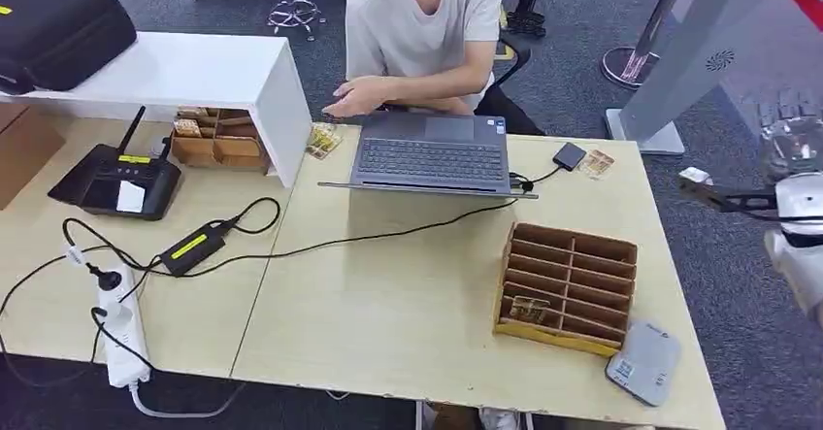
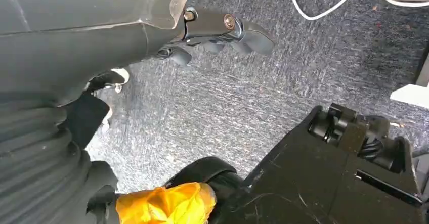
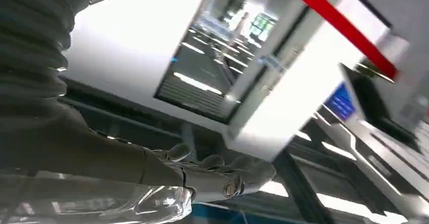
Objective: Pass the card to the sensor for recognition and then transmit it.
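A pale wooden table is carrying a laptop far centre, a slotted wooden box near right, and a power strip near left.

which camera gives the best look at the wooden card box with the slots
The head view: the slotted wooden box sits whole on the table's right side, cards in one slot. The wrist views face carpet and ceiling instead.

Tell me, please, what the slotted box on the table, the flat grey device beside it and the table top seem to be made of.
The slotted box looks like brown cardboard or thin wood: matte, with thin dividers. The grey device seems to be plastic: smooth, with rounded corners and a faint sheen. The table top looks like pale wood laminate, even in colour, with little gloss.
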